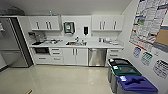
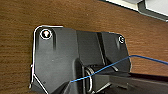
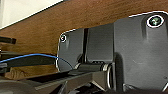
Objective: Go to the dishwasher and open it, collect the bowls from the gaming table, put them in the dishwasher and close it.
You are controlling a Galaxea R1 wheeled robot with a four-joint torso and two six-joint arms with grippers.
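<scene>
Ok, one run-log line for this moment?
phase: facing kitchenette | dishwasher: door shut, under counter right of sink | bins: right wall | bowls: none seen

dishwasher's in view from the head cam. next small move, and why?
Probably drive forward toward the dishwasher, angling slightly right. Its stainless door looks shut under the counter, right of the sink, across open floor; the bins stand along the right wall.

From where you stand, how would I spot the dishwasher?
Find the long white counter with the sink. Under it, just right of the sink's double cabinet doors, sits the dishwasher. It is the one shiny steel front among white doors and drawers.
</scene>
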